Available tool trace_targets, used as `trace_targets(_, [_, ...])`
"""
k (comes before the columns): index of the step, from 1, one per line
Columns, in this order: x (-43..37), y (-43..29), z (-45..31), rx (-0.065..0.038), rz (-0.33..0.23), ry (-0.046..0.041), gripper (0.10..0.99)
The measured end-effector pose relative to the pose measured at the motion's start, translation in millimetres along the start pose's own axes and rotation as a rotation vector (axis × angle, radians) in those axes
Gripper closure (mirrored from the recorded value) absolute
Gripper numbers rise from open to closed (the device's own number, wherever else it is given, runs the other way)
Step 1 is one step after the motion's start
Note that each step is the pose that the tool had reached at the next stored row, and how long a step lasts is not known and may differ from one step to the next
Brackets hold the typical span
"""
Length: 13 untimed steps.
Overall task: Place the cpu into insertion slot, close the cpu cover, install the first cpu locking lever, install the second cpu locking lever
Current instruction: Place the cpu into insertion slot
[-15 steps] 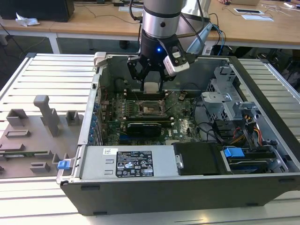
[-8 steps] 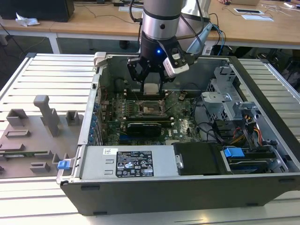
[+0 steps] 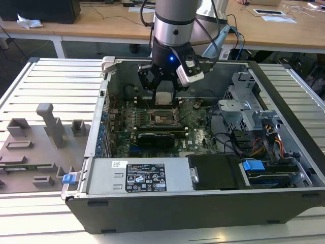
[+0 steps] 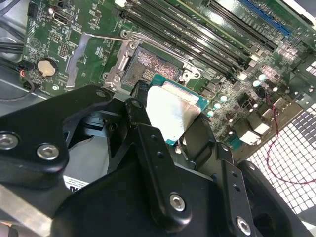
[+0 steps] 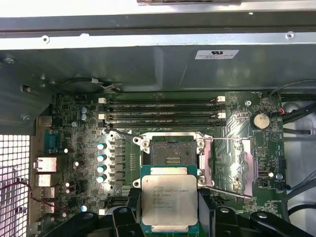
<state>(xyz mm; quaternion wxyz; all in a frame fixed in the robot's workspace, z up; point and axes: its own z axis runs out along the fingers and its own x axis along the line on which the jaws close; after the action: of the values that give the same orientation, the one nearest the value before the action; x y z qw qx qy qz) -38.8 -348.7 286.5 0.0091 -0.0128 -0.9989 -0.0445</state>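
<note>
The tabletop [image 3: 51, 81] carries an open computer case [image 3: 167, 203]; the motherboard [image 3: 198, 140] lies flat on the case floor. The arm reaches down into the case from above; its end effector [image 3: 165, 94] hangs over the middle of the board.

End effector state: closed on the cpu [image 5: 169, 202], with a finger on each of two opposite edges; the dull metal top faces the first wrist view.

The insertion slot [image 5: 168, 153] is empty, and its dark contact field is exposed inside the silvery rim. The cpu is held clear of the board, near the insertion slot and not in it; in the first wrist view it appears just beside the rim.

The cpu cover [image 5: 245, 165] is swung open and stands tilted up beside the insertion slot. Two thin wire locking levers [image 5: 222, 139] stand released beside the insertion slot; neither is latched.

Progress, judged from this state: the cpu is picked up and brought close to the slot; seating is not yet done; closing the cover and installing both levers are also not yet done.
</note>
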Motion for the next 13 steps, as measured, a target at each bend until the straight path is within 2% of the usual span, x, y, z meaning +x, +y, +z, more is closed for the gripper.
trace_targets(8, [-0.1,-0.6,6.8,0.001,0.0,0.0,0.545])
trace_targets(13, [-1.1,1.0,12.7,0.021,0.0,-0.0005,0.545])
